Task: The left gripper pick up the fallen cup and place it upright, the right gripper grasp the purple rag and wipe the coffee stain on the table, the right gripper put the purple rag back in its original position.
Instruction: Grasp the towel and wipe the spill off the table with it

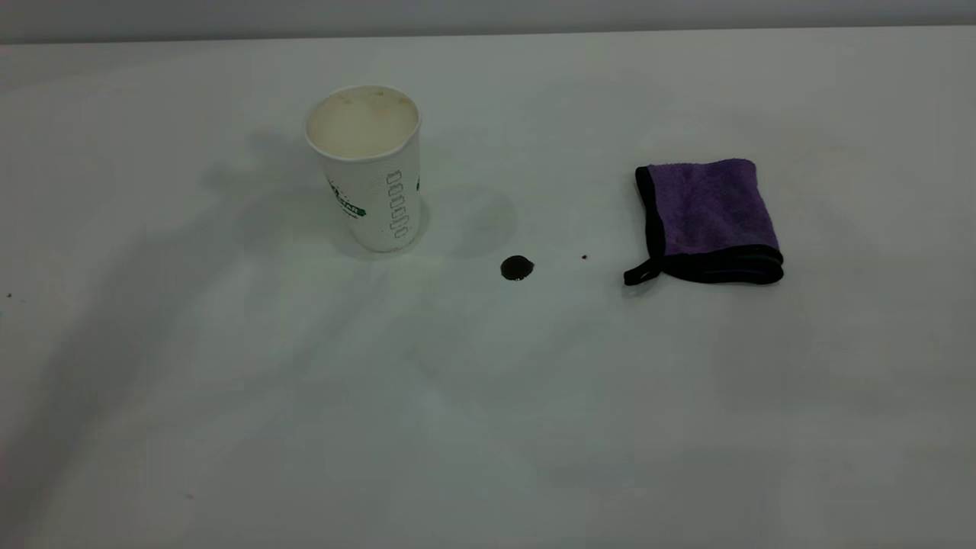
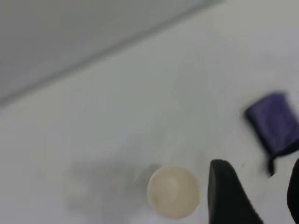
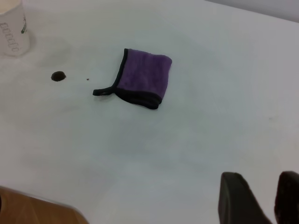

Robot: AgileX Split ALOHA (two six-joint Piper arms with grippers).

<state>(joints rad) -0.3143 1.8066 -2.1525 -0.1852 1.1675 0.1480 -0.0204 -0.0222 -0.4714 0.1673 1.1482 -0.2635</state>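
The cup [image 1: 370, 168] stands upright on the white table [image 1: 488, 419], left of centre, with its cream inside showing. The coffee stain [image 1: 517, 268] is a small dark blot to the cup's right. The purple rag [image 1: 709, 221] lies folded further right, its black loop toward the stain. Neither gripper shows in the exterior view. In the left wrist view my left gripper [image 2: 261, 186] is open and empty, high above the table, with the cup [image 2: 174, 192] beside one finger. In the right wrist view my right gripper [image 3: 264, 196] is empty with a narrow gap between its fingers, well away from the rag [image 3: 142, 77].
A tiny dark speck [image 1: 585, 257] lies between the stain and the rag. The table's far edge meets a grey wall [image 1: 488, 15]. A brown surface [image 3: 32, 210] shows past the table edge in the right wrist view.
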